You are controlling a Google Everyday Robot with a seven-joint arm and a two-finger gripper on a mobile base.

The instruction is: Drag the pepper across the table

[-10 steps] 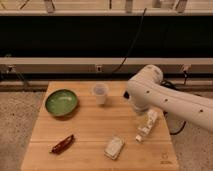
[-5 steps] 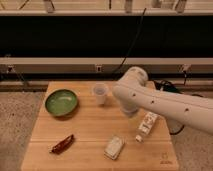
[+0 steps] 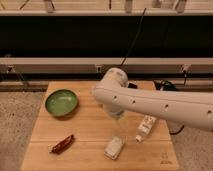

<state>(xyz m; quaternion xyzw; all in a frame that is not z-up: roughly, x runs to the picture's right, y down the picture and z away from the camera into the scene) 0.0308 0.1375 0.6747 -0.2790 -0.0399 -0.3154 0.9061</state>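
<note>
The pepper (image 3: 62, 144) is a slim dark red-brown chili lying on the light wooden table (image 3: 85, 127) near its front left. My white arm reaches in from the right across the table's middle. My gripper (image 3: 119, 117) is at the arm's lower end, over the table's centre, well to the right of the pepper and farther back. It is apart from the pepper and mostly hidden under the arm.
A green bowl (image 3: 61, 102) sits at the back left. A white packet (image 3: 114, 147) lies front centre. A small white bottle (image 3: 145, 127) lies to the right of the gripper. A small mark (image 3: 165, 160) is near the front right corner.
My arm has swung left over the table's middle and now covers the white cup that stood behind the centre. The pepper, bowl, packet and bottle have not moved.
</note>
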